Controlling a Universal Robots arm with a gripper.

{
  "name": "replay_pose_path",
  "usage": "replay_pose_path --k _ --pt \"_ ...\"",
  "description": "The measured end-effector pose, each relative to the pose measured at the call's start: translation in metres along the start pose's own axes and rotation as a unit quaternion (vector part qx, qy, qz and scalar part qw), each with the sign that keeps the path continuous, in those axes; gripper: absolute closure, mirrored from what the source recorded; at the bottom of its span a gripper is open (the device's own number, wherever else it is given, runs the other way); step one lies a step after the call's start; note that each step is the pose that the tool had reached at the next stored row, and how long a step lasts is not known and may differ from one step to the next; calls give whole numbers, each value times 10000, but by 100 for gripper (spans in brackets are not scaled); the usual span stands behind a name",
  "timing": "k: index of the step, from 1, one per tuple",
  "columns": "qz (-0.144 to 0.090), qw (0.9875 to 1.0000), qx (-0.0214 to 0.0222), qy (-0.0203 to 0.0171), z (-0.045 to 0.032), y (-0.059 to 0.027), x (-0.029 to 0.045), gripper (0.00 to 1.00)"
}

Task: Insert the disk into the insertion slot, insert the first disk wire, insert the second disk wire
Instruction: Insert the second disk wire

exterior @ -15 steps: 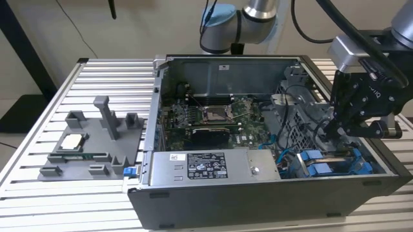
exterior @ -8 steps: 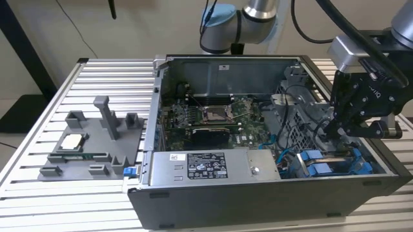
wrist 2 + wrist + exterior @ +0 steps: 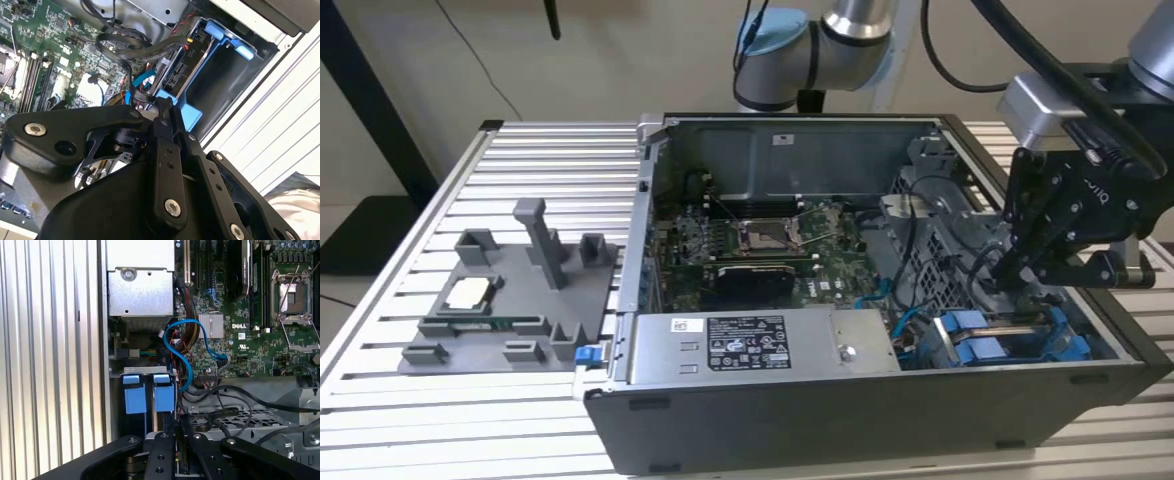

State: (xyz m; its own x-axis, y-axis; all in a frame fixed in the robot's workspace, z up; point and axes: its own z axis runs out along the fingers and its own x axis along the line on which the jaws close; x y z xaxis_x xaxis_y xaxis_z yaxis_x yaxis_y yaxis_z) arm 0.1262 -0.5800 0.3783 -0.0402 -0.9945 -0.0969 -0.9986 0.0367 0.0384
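The disk (image 3: pixel 171 66), grey and seen edge-on in its bright blue carrier (image 3: pixel 226 38), sits in the insertion slot at the corner of the open computer case. The carrier's blue tabs (image 3: pixel 135 398) also show in the first wrist view, and the carrier (image 3: pixel 994 345) appears in the exterior view. A bundle of black wires (image 3: pixel 150 47) runs to the disk's connector edge. A blue wire (image 3: pixel 186 357) loops from the motherboard towards the bay. My gripper (image 3: pixel 1014 275) (image 3: pixel 150 106) (image 3: pixel 177 435) reaches down inside the case beside the disk. Its fingertips are pinched on a dark wire connector close against that edge.
The grey power supply box (image 3: pixel 747 342) with a white label lies along the case front, beside the bay. The green motherboard (image 3: pixel 761 240) fills the case floor. A grey fixture plate (image 3: pixel 507 300) with posts stands on the slatted table (image 3: pixel 400 400) at the exterior view's left.
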Motion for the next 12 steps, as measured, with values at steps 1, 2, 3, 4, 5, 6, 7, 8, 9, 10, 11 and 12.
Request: replay_pose_path --k 1,2,3,4,5,6,7,8,9,10,11,12 --pt "0 10000 0 0 0 0 0 84" --pt "0 10000 0 0 0 0 0 84" --pt "0 10000 0 0 0 0 0 84" --pt "0 10000 0 0 0 0 0 84" --pt "0 10000 0 0 0 0 0 84" --pt "0 10000 0 0 0 0 0 84" --pt "0 10000 0 0 1 0 0 84" --pt "0 10000 0 1 3 0 0 84" --pt "0 10000 0 6 9 -1 0 84" --pt "0 10000 0 16 15 -1 2 84" --pt "1 10000 2 33 26 -1 3 84" --pt "1 10000 6 46 39 -1 4 84"
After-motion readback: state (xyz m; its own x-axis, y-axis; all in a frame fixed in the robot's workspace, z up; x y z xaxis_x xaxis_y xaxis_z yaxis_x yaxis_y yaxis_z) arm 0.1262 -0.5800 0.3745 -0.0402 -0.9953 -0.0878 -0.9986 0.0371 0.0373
